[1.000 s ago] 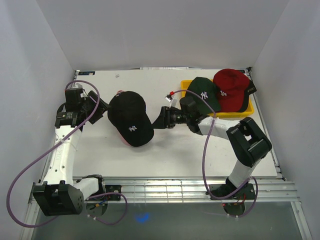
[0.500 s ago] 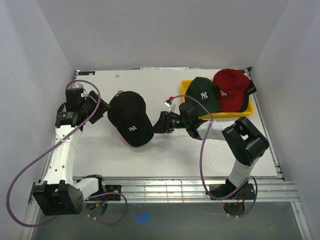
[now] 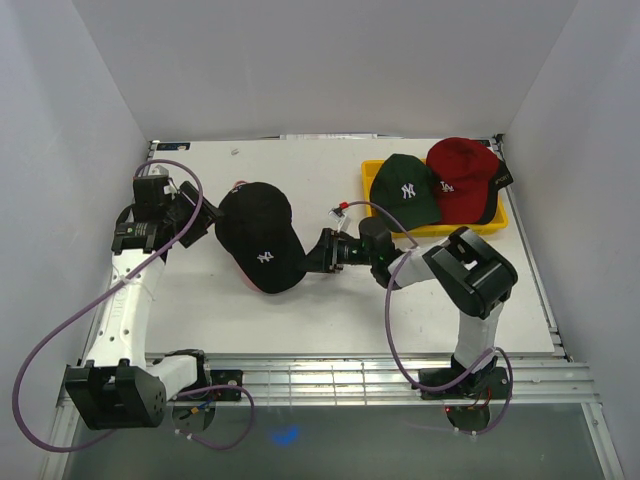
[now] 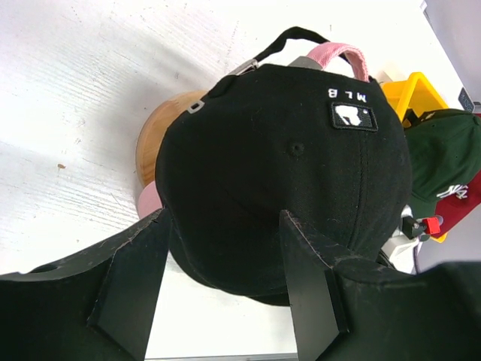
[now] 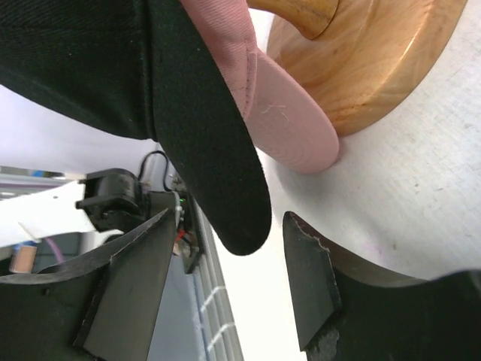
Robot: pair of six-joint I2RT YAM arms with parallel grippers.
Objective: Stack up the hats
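1 black hat [image 3: 262,232] over pink hat [image 5: 289,128]

The black cap [image 4: 285,173] shows "MLB" behind and "NY" in front; the green cap [image 3: 405,190] shows "NY".

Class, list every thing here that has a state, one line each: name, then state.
black cap: on the wooden stand, over the pink cap
pink cap: on the stand, beneath
green cap: in the yellow tray
red cap: in the tray
left gripper: open
right gripper: open
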